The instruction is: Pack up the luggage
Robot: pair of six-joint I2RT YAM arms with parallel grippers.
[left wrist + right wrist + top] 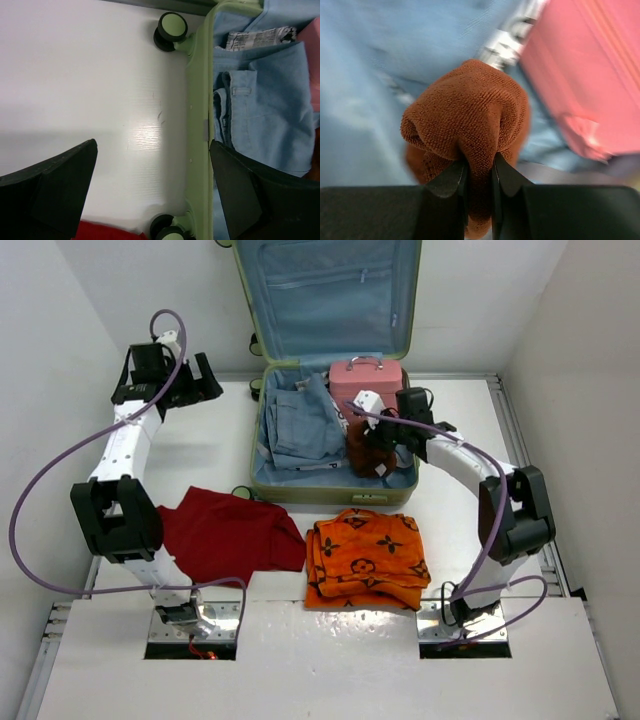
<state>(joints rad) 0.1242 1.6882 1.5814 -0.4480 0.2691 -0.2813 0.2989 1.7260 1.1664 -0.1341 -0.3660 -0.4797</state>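
The luggage (300,495), a light green suitcase, lies open at the back centre with its blue-lined lid upright. Inside lie blue denim clothes (300,425) and a pink boxy case (365,380). My right gripper (378,435) is over the suitcase's right half, shut on a brown towel (365,452). In the right wrist view the gripper (479,172) pinches a fold of the brown towel (470,110) above the denim, beside the pink case (585,75). My left gripper (208,378) is open and empty over the table left of the suitcase; in the left wrist view the gripper (152,145) faces the suitcase's green wall (197,100).
A red garment (225,535) lies on the table at front left and shows in the left wrist view (100,232). A folded orange patterned cloth (365,555) lies at front centre. Suitcase wheels (170,27) stick out on its left side. White walls enclose the table.
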